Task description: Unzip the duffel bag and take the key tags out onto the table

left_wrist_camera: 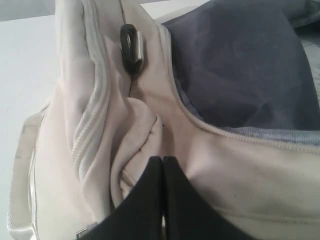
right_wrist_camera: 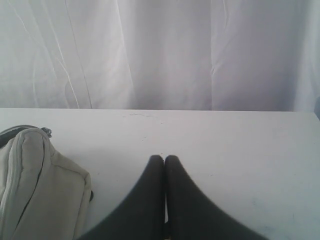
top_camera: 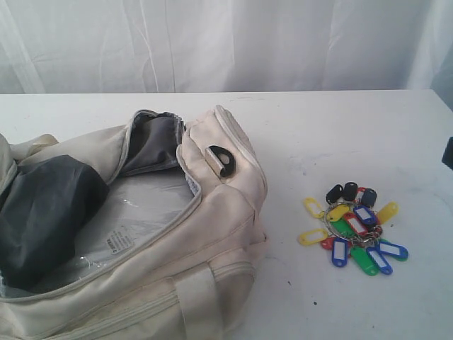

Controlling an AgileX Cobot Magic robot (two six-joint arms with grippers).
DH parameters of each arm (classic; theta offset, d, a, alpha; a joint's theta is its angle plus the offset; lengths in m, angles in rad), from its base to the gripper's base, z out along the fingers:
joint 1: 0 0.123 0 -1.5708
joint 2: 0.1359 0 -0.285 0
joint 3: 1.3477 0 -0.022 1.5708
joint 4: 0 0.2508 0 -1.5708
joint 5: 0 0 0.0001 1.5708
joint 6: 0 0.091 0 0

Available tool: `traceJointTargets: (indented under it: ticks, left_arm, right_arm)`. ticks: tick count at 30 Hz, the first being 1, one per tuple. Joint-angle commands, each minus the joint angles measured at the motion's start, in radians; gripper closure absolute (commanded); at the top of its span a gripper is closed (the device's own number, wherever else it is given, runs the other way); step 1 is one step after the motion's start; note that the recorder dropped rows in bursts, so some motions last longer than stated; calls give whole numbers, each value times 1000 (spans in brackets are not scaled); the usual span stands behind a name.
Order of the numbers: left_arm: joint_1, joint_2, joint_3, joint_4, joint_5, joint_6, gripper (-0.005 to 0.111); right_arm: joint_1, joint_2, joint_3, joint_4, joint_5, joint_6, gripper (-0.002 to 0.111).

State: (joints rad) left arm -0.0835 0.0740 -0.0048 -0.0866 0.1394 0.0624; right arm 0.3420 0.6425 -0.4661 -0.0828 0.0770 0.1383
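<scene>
Lying nearest, the cream duffel bag (top_camera: 219, 234) fills the front left of the table (top_camera: 340, 127), its satin webbing handle (top_camera: 200, 301) running down the side that faces me. The zip (left_wrist_camera: 235, 134) is undone and the mouth gapes upward, so I can see straight in: a clear plastic sheet (top_camera: 134, 227) with a printed label lies flat inside, and a dark bundle (top_camera: 42, 212) slumps against the left end. Beyond them the grey lining (top_camera: 152, 145) folds up at the back of the opening, and a black strap ring (top_camera: 221, 160) sits on the bag's right end panel. The left gripper (left_wrist_camera: 163, 161) is poised by that same end, its black fingers nearly shut; whether the tips touch the fabric I cannot tell. Off to the right of the bag, clear of it and resting on the bare tabletop, is the bunch of key tags (top_camera: 354, 228), yellow, blue, green, red and black ones fanned out around their rings, some showing white label windows. The right gripper (right_wrist_camera: 164, 161) hangs above open table with the bag's end off to one side, its fingers clamped together and empty. Farther back the tabletop runs plain and white to the pleated white curtain (top_camera: 212, 42).
</scene>
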Motion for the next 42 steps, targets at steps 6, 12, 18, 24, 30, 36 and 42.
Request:
traceJointTargets:
  ticks: [6, 12, 18, 24, 30, 36, 42]
  left_arm:
    - [1, -3, 5, -1, 11, -11, 107]
    - [1, -3, 5, -1, 11, -11, 107]
    - [1, -3, 5, -1, 11, -11, 107]
    - [1, -3, 5, -1, 11, -11, 107]
    - [1, -3, 5, -1, 11, -11, 107]
    - [1, -3, 5, -1, 11, -11, 107]
    - [1, -3, 5, -1, 11, -11, 107]
  right_arm:
    - [-6, -5, 2, 0, -4, 1, 108]
    - [-23, -53, 2, -3, -4, -8, 108]
    - [-119, -195, 16, 1, 101, 1, 108]
    - [-215, -345, 173, 24, 101, 30, 108]
    - [-237, -455, 431, 26, -122, 32, 108]
    - [-237, -462, 466, 26, -77, 26, 108]
    - [-237, -502, 466, 26, 7, -91, 108]
